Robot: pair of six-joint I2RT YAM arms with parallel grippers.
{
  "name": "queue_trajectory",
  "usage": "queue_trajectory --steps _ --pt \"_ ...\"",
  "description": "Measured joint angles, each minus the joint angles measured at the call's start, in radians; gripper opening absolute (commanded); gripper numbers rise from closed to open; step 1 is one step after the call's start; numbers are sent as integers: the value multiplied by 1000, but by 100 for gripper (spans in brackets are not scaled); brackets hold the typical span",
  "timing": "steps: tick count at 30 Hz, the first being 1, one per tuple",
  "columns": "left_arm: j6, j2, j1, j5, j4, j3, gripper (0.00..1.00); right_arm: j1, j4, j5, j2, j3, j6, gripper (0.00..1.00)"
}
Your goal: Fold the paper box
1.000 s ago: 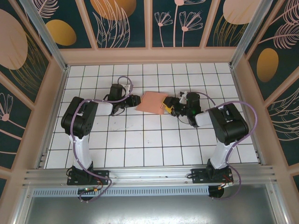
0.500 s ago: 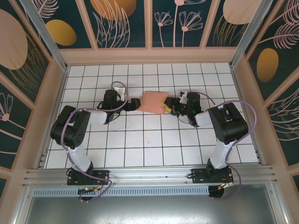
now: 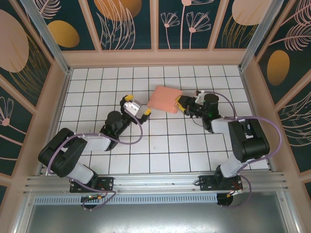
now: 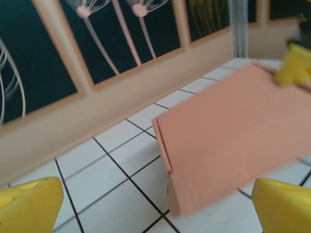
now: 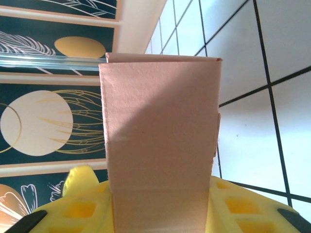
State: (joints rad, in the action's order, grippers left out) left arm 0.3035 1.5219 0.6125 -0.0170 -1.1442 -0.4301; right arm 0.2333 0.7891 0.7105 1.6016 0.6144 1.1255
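Well, your paper box lies toward the far middle of the white-tiled tabletop — salmon-pink, a closed flat rectangle set askew to the grid lines. Your right gripper is clamped on its right-hand end. From the right wrist you see the card pinched between the yellow fingers, running straight away from the camera. From the left wrist the box slopes, higher at the held end; you cannot tell whether its free end touches the tiles. Your left gripper is just beside the box's left end and apart from it — jaws spread wide, nothing between them.
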Motion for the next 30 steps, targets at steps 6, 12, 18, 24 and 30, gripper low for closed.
queue_trajectory --steps 6,12,18,24,30 --pt "423 93 119 105 -215 37 99 -11 -26 25 -76 -13 11 38" --pt "739 270 153 229 -388 37 98 -11 -29 58 -113 -43 28 38" --pt "883 286 153 284 -435 31 94 -10 -22 77 -134 -81 71 38" --pt "957 309 153 298 -454 12 90 17 18 77 -165 -107 122 37" --pt "985 320 153 309 -454 9 81 51 49 77 -174 -120 171 37"
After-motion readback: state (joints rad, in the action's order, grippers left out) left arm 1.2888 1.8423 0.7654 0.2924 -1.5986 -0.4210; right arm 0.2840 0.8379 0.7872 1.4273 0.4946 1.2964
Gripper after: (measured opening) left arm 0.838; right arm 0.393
